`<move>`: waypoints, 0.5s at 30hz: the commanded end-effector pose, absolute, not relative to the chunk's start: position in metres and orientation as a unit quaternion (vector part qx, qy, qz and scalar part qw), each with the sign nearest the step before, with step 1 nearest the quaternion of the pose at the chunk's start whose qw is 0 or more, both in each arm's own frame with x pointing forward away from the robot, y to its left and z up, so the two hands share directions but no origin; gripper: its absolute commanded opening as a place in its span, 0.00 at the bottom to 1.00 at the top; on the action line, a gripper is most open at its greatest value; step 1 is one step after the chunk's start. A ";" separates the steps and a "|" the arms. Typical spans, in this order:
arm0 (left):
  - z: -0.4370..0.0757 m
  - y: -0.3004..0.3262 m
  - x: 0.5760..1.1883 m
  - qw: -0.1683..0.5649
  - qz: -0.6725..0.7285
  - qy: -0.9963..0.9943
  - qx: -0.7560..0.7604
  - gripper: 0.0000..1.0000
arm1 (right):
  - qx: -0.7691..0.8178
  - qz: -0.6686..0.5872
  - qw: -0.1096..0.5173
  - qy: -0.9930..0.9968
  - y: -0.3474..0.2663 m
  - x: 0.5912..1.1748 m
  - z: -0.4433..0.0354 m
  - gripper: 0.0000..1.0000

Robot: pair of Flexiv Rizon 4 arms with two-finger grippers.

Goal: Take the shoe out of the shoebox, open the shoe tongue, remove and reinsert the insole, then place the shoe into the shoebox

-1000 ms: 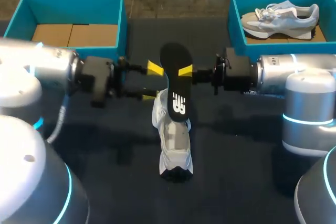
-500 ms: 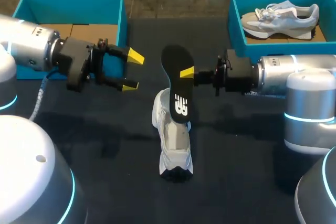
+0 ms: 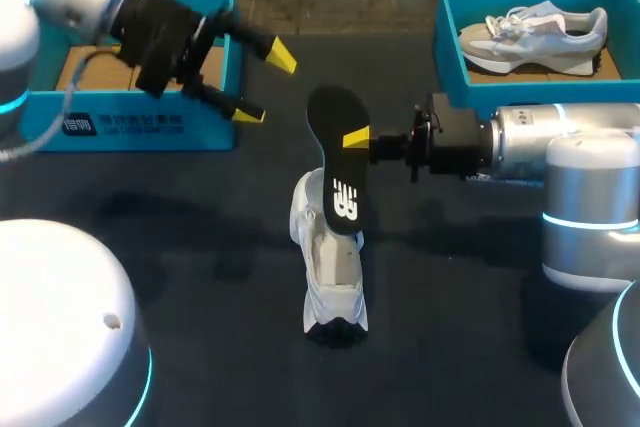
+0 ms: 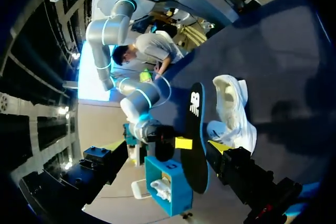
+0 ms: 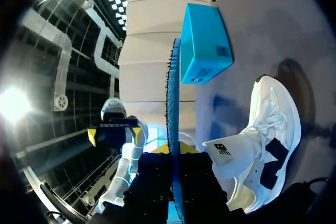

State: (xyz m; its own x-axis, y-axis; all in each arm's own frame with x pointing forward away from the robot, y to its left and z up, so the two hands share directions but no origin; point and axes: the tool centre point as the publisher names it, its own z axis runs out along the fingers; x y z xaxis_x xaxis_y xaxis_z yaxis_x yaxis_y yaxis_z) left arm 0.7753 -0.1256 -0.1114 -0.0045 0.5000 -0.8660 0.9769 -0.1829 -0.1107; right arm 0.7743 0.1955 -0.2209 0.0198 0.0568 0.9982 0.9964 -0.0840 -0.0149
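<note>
A white shoe (image 3: pixel 330 267) lies on the dark table near the middle, its heel toward me. My right gripper (image 3: pixel 350 139) is shut on the black insole (image 3: pixel 335 162), which it holds upright with the lower end over the shoe's opening. In the right wrist view the insole (image 5: pixel 172 103) shows edge-on between the fingers of the right gripper (image 5: pixel 174 149), with the shoe (image 5: pixel 262 140) beside it. My left gripper (image 3: pixel 265 84) hangs open and empty at the left shoebox (image 3: pixel 140 125), well clear of the insole. The left wrist view takes in the insole (image 4: pixel 195 129) and shoe (image 4: pixel 233 108) from a distance.
The teal left shoebox shows a cardboard bottom. A second teal shoebox (image 3: pixel 450 57) at the back right holds another pale shoe (image 3: pixel 535 32). Bare dark table lies around the white shoe.
My left gripper has drawn away from the insole, moving left and toward the back by the left shoebox, still open. The right gripper and insole have stayed put.
</note>
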 end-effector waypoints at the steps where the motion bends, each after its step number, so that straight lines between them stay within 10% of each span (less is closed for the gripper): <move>1: -0.107 -0.128 0.782 0.250 -0.406 0.574 0.666 1.00 | -0.539 -0.502 0.468 -0.488 0.197 0.774 -0.222 0.00; 15: -0.060 -0.162 0.788 0.139 -0.232 0.666 0.695 1.00 | -0.539 -0.502 0.468 -0.488 0.197 0.774 -0.222 0.00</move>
State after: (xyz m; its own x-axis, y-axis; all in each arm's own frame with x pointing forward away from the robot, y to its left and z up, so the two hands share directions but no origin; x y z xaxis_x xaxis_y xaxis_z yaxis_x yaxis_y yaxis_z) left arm 0.7910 -0.1466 -0.0761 -0.0286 0.6720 -0.7400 0.9807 -0.1245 -0.1509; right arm 0.7739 0.1952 -0.2211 0.0187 0.0564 0.9982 0.9963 -0.0846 -0.0139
